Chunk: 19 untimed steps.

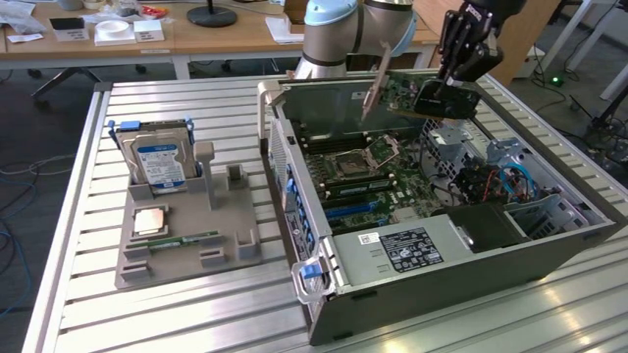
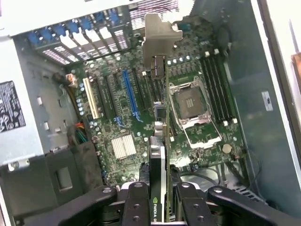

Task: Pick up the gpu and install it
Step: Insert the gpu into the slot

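Observation:
The gpu (image 1: 407, 94) hangs in the air over the open computer case (image 1: 549, 250), on edge, its green board and silvery bracket (image 1: 373, 82) toward the exterior view's left. My gripper (image 1: 443, 90) is shut on its dark end. In the wrist view the gpu (image 2: 160, 150) is seen edge-on between my black fingers (image 2: 136, 202), with its bracket (image 2: 160, 33) at the far end. It hovers apart from the motherboard (image 2: 113, 113), over the strip between the blue slot (image 2: 130, 94) and the empty CPU socket (image 2: 193, 106).
A grey fixture (image 1: 220, 220) at the exterior view's left holds a hard drive (image 1: 162, 163), a CPU (image 1: 149, 220) and a memory stick (image 1: 182, 240). Inside the case are a power supply (image 1: 407, 250) and cables (image 1: 481, 184). The case walls stand around the board.

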Motion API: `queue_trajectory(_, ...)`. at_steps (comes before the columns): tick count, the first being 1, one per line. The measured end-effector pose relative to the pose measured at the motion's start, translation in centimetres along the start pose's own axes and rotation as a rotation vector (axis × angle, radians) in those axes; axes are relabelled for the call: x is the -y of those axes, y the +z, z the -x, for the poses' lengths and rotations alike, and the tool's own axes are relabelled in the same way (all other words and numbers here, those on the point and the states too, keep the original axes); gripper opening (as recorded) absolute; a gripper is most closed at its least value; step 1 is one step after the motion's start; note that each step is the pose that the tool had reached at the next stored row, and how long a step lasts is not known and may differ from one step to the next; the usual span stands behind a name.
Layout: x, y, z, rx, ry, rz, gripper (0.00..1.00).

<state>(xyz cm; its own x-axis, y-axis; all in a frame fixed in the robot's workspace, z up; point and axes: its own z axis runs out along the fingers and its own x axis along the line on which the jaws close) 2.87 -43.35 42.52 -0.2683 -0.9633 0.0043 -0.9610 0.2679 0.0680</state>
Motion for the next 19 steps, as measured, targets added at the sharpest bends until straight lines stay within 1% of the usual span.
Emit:
queue_trajectory(2, 0.01, 0.04, 0.0, -0.0017, -0.028, -0.0003, 0.26)
queue_trajectory(4, 0.01, 0.13, 0.0, -0.003, -0.053, -0.0025, 0.26)
queue_trajectory(6, 0.02, 0.24, 0.0, -0.0035, -0.077, -0.007, 0.26)
queue_trajectory(9, 0.03, 0.41, 0.01, -0.0036, -0.11, -0.0154, 0.26)
queue_trajectory(14, 0.02, 0.42, 0.0, -0.0039, -0.117, -0.0164, 0.26)
queue_trajectory(15, -0.01, 0.46, -0.01, -0.0029, -0.118, -0.0195, 0.26)
queue_trajectory(19, -0.14, 0.68, -0.05, 0.0028, -0.124, -0.0479, 0.26)
